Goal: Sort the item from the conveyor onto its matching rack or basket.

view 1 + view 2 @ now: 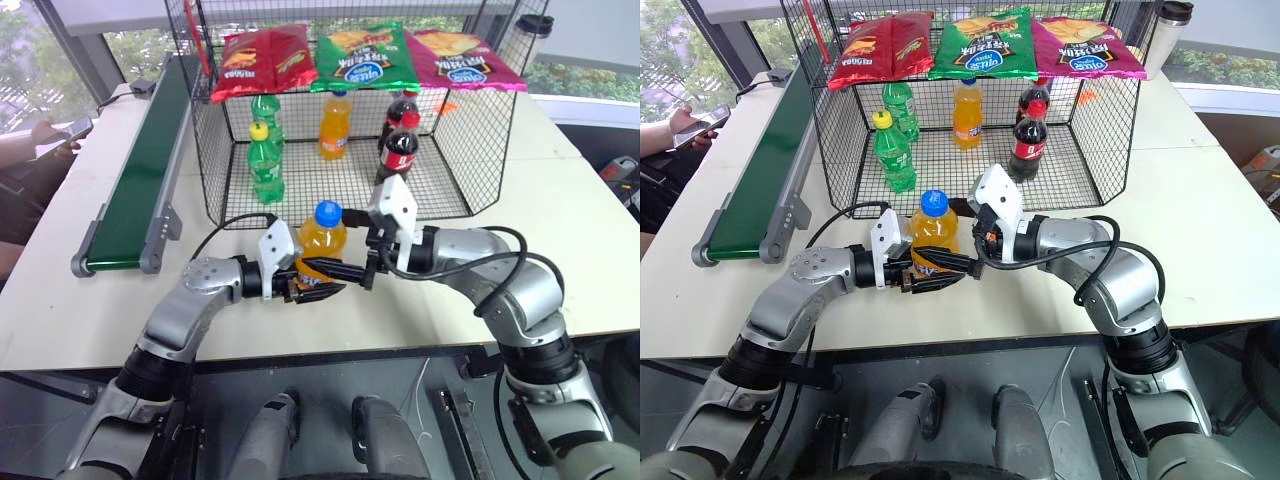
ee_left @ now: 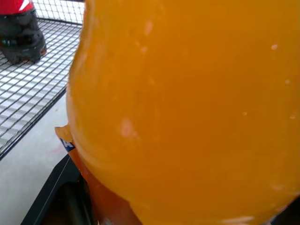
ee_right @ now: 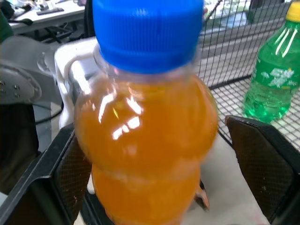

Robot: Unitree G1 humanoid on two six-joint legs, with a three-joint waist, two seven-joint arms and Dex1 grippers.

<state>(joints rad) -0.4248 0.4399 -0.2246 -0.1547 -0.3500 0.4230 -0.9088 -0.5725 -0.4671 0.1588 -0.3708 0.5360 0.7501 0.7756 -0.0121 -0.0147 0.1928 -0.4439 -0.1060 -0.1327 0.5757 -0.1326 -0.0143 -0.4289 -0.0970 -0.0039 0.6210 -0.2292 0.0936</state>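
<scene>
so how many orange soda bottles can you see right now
2. One orange soda bottle is upright between the two grippers in front of the basket, gripped low by the left gripper. The other orange bottle stands inside the basket's middle. None seems hidden.

From my seat, the orange soda bottle (image 2: 197,108) crowds the left wrist view so closely that its cap and base run off the edges, and I cannot make out that gripper's fingers. In the right wrist view the bottle's lower part is cut off below the two black fingers (image 3: 255,161) flanking it, and the green bottle (image 3: 272,79) beyond them loses only part of its cap at the edge. From the head camera, the label band (image 1: 312,283) is mostly covered by the left gripper (image 1: 318,278); its print is unreadable.
</scene>
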